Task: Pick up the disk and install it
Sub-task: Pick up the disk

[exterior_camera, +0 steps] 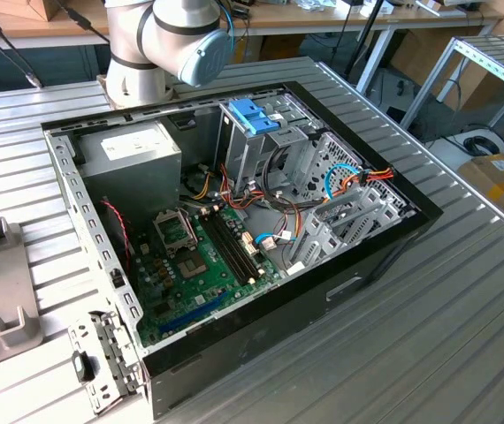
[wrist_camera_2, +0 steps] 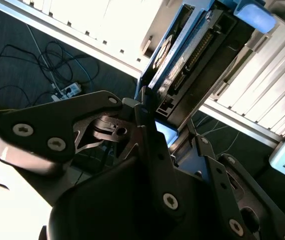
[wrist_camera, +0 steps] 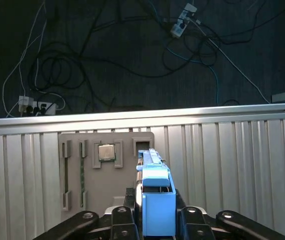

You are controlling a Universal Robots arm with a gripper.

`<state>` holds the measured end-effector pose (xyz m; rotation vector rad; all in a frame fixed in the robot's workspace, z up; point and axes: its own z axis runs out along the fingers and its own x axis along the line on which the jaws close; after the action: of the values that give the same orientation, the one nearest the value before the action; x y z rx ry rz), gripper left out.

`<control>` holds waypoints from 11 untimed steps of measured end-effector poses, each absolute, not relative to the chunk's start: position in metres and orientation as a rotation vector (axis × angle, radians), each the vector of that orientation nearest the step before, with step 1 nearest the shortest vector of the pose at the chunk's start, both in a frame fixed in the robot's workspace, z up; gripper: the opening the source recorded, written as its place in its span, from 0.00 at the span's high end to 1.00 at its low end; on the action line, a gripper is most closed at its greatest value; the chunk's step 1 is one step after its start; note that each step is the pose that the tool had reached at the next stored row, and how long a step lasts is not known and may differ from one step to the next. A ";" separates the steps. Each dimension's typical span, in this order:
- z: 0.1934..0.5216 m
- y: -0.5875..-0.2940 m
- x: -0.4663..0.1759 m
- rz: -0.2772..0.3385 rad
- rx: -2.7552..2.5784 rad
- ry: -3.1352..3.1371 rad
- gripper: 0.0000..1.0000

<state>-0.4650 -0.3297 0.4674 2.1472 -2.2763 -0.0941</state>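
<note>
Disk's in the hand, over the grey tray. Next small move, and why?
Probably a short move towards the open computer case. The hand grips its near end, and its far end hangs in the air, well above the grey tray.

- A ribbed metal surface is seen in the exterior view.
- An open computer case is laid on it.
- A grey fixture plate is set at the exterior view's left.
</note>
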 end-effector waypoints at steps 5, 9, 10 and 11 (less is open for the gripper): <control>0.478 -0.330 -0.465 -0.094 2.147 -2.276 0.63; 0.483 -0.330 -0.465 -0.094 2.147 -2.276 0.63; 0.484 -0.330 -0.465 -0.094 2.147 -2.276 0.63; 0.486 -0.330 -0.465 -0.094 2.147 -2.276 0.63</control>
<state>-0.4651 -0.3297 0.4856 2.1472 -2.2763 -0.0940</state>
